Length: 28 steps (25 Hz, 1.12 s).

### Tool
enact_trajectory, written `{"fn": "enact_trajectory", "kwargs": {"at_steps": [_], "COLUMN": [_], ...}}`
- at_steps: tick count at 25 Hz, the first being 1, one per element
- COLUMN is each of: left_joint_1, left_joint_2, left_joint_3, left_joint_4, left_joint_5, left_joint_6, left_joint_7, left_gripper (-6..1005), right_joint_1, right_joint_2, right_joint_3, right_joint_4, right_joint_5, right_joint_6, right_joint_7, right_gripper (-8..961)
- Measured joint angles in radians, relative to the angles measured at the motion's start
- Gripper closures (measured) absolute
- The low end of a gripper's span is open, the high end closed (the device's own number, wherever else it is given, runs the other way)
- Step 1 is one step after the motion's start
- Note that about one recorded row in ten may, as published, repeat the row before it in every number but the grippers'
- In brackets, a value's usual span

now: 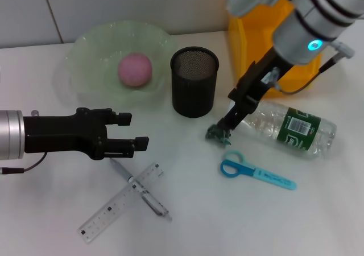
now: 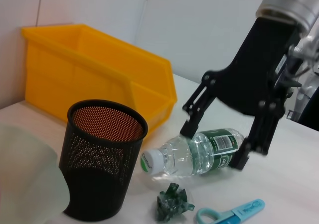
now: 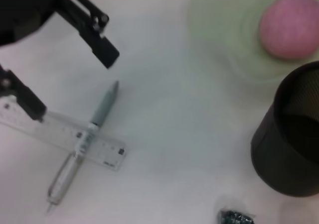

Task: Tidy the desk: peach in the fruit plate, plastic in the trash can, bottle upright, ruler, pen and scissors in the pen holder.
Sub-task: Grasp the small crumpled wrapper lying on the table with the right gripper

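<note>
Head view: the peach (image 1: pixel 135 70) sits in the green fruit plate (image 1: pixel 85 48) near the counter's (image 1: pixel 318 210) far edge, with the mesh pen holder (image 1: pixel 194 81) just beside it. The right claw (image 1: pixel 227 121) reaches down with its fingers spread, its tips over the cap end of the lying bottle (image 1: pixel 290 128) and just above the crumpled plastic (image 1: pixel 218 133). The scissors (image 1: pixel 256 172) lie nearer the front edge. The left claw (image 1: pixel 133 132) hovers wide apart and empty over the pen (image 1: pixel 142 190), which lies across the ruler (image 1: pixel 120 202).

Left wrist view: the yellow trash can (image 2: pixel 99 69) stands behind the pen holder (image 2: pixel 102 159); the bottle (image 2: pixel 199 152) lies on its side between the right claw's fingers (image 2: pixel 192 127), plastic (image 2: pixel 172 201) in front.

Right wrist view: pen (image 3: pixel 82 139) crossing ruler (image 3: pixel 60 134), peach (image 3: pixel 290 27) in its plate (image 3: pixel 219 15).
</note>
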Motion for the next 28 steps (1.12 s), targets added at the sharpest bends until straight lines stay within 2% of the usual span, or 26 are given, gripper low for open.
{"fn": "enact_trajectory", "kwargs": {"at_steps": [6, 14, 22, 28], "left_joint_1": [0.002, 0.006, 0.006, 0.007], "left_joint_2": [-0.001, -0.001, 0.001, 0.002], "left_joint_3": [0.0, 0.0, 0.0, 0.0], "left_joint_4": [-0.001, -0.003, -0.003, -0.004], "left_joint_5": [0.0, 0.003, 0.008, 0.008], "left_joint_6": [-0.001, -0.001, 0.0, 0.0], "left_joint_7": [0.0, 0.0, 0.0, 0.0], "left_gripper": [198, 198, 199, 199], "right_joint_1": [0.012, 0.029, 0.022, 0.026], "right_joint_2": [0.008, 0.012, 0.015, 0.015], "right_joint_3": [-0.098, -0.111, -0.18, -0.191], "right_joint_4": [0.088, 0.186, 0.227, 0.258], "right_joint_5": [-0.005, 0.011, 0.037, 0.045], "right_joint_6": [0.117, 0.206, 0.272, 0.316], "right_joint_7": [0.02, 0.017, 0.02, 0.02], "right_gripper": [197, 200, 203, 205]}}
